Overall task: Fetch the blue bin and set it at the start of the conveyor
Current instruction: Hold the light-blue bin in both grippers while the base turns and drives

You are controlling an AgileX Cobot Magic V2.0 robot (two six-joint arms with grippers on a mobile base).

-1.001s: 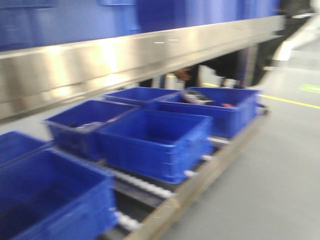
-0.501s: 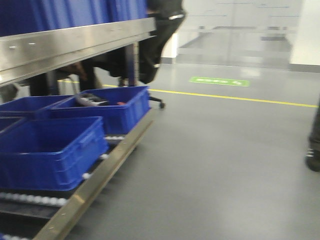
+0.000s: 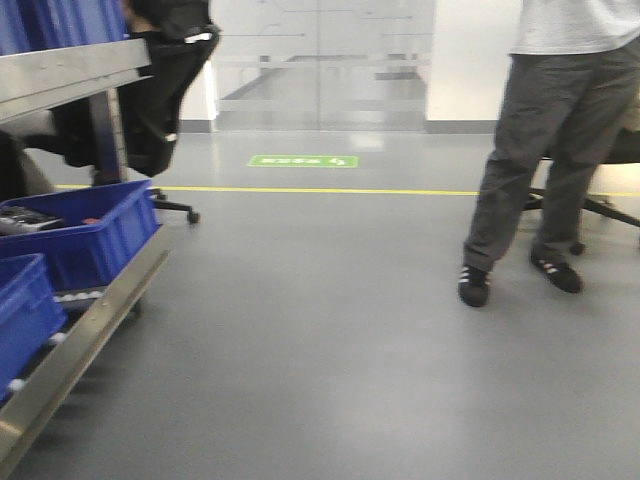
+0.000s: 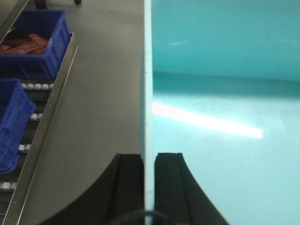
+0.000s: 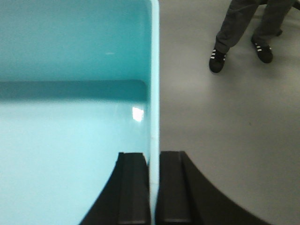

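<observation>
I hold the blue bin, a light cyan tub, between both arms above the grey floor. In the left wrist view my left gripper (image 4: 149, 157) is shut on the bin's left wall, and the bin's inside (image 4: 225, 117) fills the right of the frame. In the right wrist view my right gripper (image 5: 154, 154) is shut on the bin's right wall, and the bin's inside (image 5: 70, 108) fills the left. The bin is empty. The conveyor start is out of view. Neither the bin nor a gripper shows in the front view.
A shelf rack with dark blue crates (image 3: 70, 230) on rollers stands at the left, also in the left wrist view (image 4: 33, 44). A person (image 3: 550, 150) stands ahead right by an office chair; the feet show in the right wrist view (image 5: 218, 58). A yellow floor line (image 3: 320, 190) crosses ahead.
The front view has swung right: the rack and crates slid off to the left edge, and open floor and a standing person came into view.
</observation>
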